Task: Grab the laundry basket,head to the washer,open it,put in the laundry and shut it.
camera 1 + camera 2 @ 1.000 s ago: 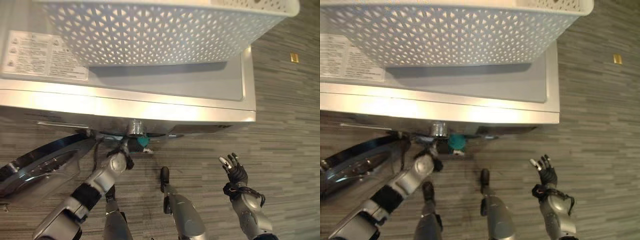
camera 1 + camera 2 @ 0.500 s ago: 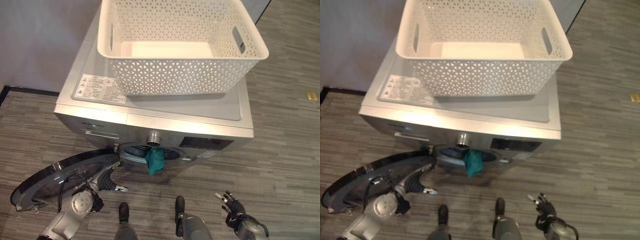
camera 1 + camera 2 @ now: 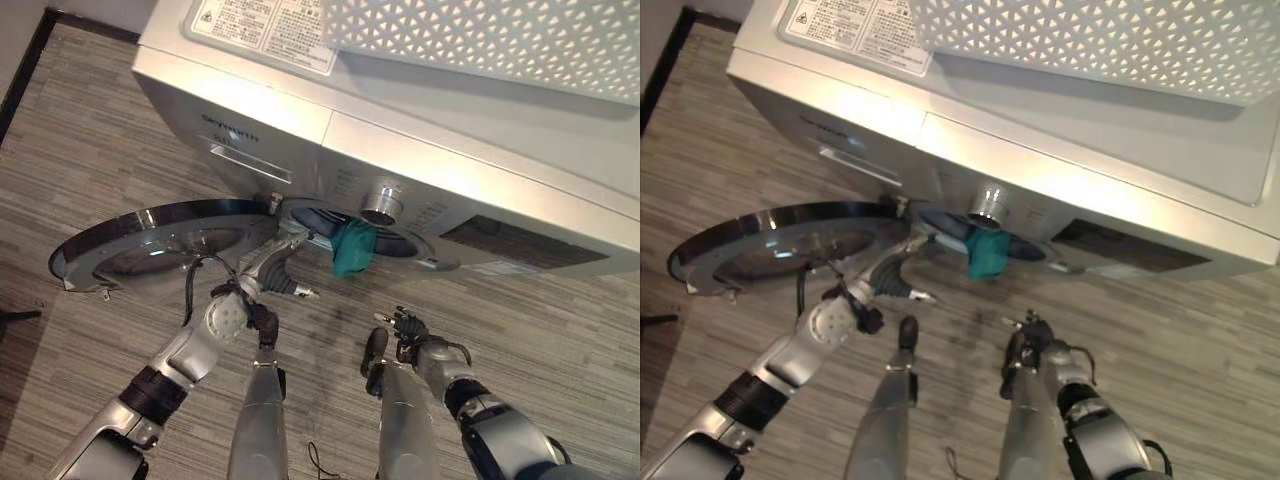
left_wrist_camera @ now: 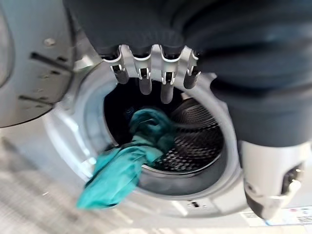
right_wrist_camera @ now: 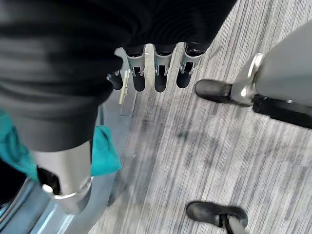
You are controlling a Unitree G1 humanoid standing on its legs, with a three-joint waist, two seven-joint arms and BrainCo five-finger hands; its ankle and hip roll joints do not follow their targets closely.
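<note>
The head camera has tipped down and swung since half a second ago, so the washer (image 3: 420,150) now runs slantwise across the eye views and the white lattice laundry basket (image 3: 480,40) on its top shows only as a strip of side wall. The scene itself is little changed: the round door (image 3: 150,245) stands swung fully open to the robot's left, and the teal cloth (image 3: 352,248) hangs half out over the lower lip of the drum opening (image 4: 165,131). By my reading the loading is unfinished, since the door cannot seal while that cloth trails over the rim. The left hand (image 3: 272,278) has come up from beside the door to the left edge of the opening, its fingers (image 4: 165,85) straight and loosely spread, holding nothing. The left wrist view adds that the cloth bunches inside the drum before spilling out. The right hand (image 3: 408,325) hangs low before the washer, fingers (image 5: 161,73) relaxed and empty above the striped floor (image 5: 204,146).
</note>
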